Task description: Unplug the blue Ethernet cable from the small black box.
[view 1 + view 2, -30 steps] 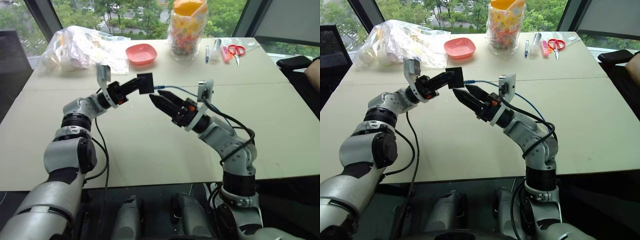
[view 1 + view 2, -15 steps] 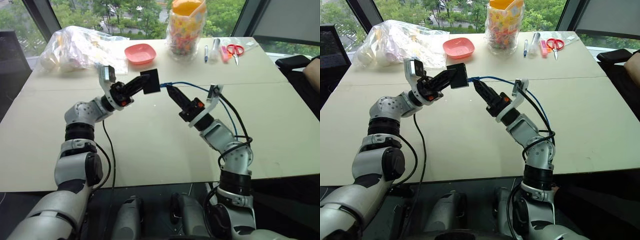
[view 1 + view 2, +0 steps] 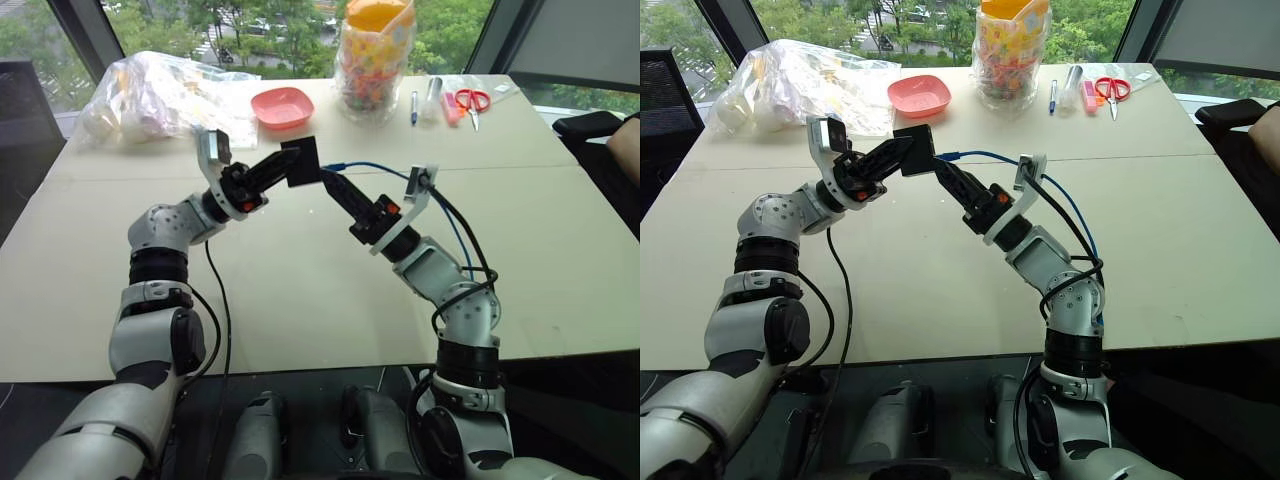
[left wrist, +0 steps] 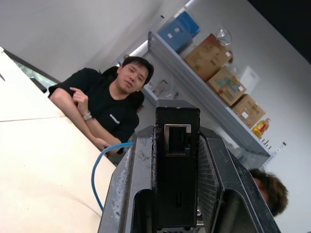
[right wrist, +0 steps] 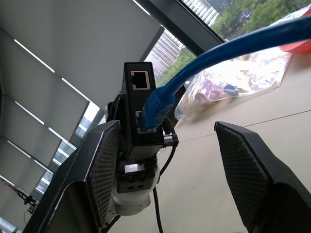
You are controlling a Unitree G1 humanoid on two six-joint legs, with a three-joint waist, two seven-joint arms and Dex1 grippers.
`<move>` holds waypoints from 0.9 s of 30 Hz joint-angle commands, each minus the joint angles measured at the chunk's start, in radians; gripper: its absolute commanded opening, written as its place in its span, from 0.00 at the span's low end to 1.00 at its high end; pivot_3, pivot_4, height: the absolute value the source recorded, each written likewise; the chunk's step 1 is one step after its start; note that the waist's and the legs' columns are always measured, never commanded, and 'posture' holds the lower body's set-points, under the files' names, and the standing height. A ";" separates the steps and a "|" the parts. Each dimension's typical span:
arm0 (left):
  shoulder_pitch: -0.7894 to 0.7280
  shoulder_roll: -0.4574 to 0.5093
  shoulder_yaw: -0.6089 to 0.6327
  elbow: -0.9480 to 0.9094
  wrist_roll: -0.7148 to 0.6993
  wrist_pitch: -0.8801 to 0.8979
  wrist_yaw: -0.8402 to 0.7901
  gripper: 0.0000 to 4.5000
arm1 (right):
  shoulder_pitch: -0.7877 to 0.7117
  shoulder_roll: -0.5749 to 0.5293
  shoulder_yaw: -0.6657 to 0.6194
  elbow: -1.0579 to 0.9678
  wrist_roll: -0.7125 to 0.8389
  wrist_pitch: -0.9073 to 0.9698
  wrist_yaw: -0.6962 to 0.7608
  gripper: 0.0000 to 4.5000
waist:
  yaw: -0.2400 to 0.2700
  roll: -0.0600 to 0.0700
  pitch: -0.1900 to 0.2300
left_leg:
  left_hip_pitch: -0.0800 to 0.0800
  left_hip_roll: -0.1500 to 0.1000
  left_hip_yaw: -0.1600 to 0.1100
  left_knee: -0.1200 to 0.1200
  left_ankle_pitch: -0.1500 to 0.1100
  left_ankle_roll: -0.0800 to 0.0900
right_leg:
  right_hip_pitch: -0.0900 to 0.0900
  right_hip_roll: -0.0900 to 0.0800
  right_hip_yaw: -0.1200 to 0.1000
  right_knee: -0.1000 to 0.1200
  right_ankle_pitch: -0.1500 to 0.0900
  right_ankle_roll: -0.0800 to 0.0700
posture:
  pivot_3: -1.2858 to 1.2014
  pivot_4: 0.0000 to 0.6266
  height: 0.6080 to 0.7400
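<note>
My left gripper (image 3: 285,168) is raised above the table, shut on the small black box (image 3: 304,162). In the left wrist view the box (image 4: 176,170) stands upright between the two fingers, an empty socket facing the camera. The blue Ethernet cable (image 3: 375,167) is plugged into the box's right side, then arcs right and drops along my right arm. My right gripper (image 3: 333,184) points up and to the left at the box, its tips just below the plug. In the right wrist view its fingers (image 5: 104,165) stand open on either side of the box (image 5: 138,97) and the plug (image 5: 156,109), touching neither.
At the table's (image 3: 300,290) far edge lie a clear plastic bag (image 3: 160,95), a pink bowl (image 3: 283,106), a jar of coloured sweets (image 3: 375,60), pens (image 3: 415,105) and red scissors (image 3: 472,99). A person's arm (image 3: 625,150) rests at the right edge.
My right gripper has moved down and forward to the box, rolling as it went. My left gripper has raised the box a little.
</note>
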 commanded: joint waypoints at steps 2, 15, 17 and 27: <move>-0.006 0.001 -0.008 -0.039 -0.032 0.006 0.001 0.11 | -0.023 0.008 0.008 -0.008 0.026 -0.024 0.007 0.71 | 0.000 0.000 0.000 | 0.000 0.000 0.000 0.000 0.000 0.000 | 0.000 0.000 0.000 0.000 0.000 0.000 | 0.52 0.24 1.00; 0.011 -0.005 -0.013 -0.062 -0.046 0.007 0.021 0.11 | -0.025 0.012 0.015 0.015 0.033 -0.047 0.006 0.02 | 0.000 0.000 0.000 | 0.000 0.000 0.000 0.000 0.000 0.000 | 0.000 0.000 0.000 -0.001 0.000 0.000 | 0.52 0.24 1.00; 0.014 -0.003 -0.013 -0.062 -0.049 0.006 0.024 0.11 | -0.024 0.015 0.014 0.015 0.044 -0.048 0.006 0.02 | 0.000 0.000 0.000 | 0.000 0.000 0.000 0.000 0.000 0.000 | 0.000 0.000 0.000 -0.001 0.000 0.000 | 0.52 0.24 1.00; 0.023 0.080 0.025 -0.046 -0.061 -0.015 0.051 0.11 | -0.048 -0.050 -0.105 0.084 0.075 -0.108 -0.058 0.02 | 0.000 0.000 0.000 | 0.000 0.000 0.000 0.000 0.000 0.000 | 0.000 0.000 0.000 -0.001 0.000 0.000 | 0.52 0.24 1.00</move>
